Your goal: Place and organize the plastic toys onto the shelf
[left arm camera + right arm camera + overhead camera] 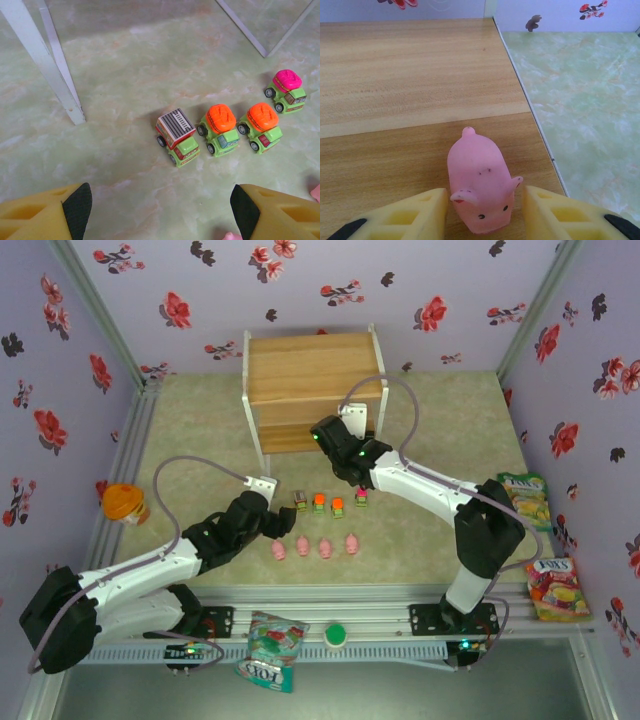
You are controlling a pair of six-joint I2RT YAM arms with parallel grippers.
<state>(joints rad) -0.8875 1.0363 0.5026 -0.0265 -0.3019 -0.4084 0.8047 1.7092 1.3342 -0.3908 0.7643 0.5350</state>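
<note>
The green desk (200,440) carries the shelf (315,365) at its far side, and the top board lies bare. The right claw (482,200) reaches over the near wooden board, close to its right edge. It is pinching 1 pink pig (477,175) between its yellow fingers, snout toward the camera. I cannot tell whether the pig's feet touch the wood.

The left claw (160,210) hangs spread and empty over the desk, just short of the row of 4 cars (220,127). 4 more pigs (325,548) stand in a line nearer the arms.

I judge this to be the placing of the 1st toy. The next move calls for settling the pig flat, easing the fingers apart, and backing away without tipping it.
</note>
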